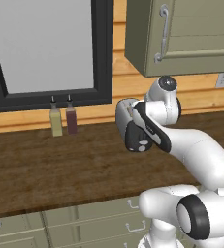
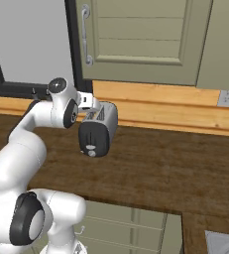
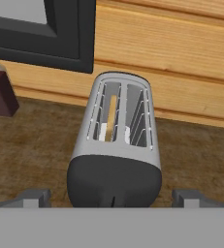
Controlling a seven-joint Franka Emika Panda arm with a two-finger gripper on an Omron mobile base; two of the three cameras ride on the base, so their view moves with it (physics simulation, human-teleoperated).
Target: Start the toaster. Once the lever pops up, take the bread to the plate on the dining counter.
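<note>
Claw (image 3: pixel 111 197) fingers spread wide, hovering just above the rounded silver-grey toaster's (image 3: pixel 116 145) black end; pale tan bread slice (image 3: pixel 112 116) stands in its left slot, on the dark wood table (image 2: pixel 175 173).

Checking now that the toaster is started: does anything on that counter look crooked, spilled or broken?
Nothing stands out. The toaster stands upright on the wooden worktop, the bread sits straight in its left slot, and the two bottles stand upright.

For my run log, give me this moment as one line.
gripper: open, hovering astride black end | small rounded silver-grey toaster: on wood worktop | thin pale tan bread slice: in left slot | lever: pressed down
</note>
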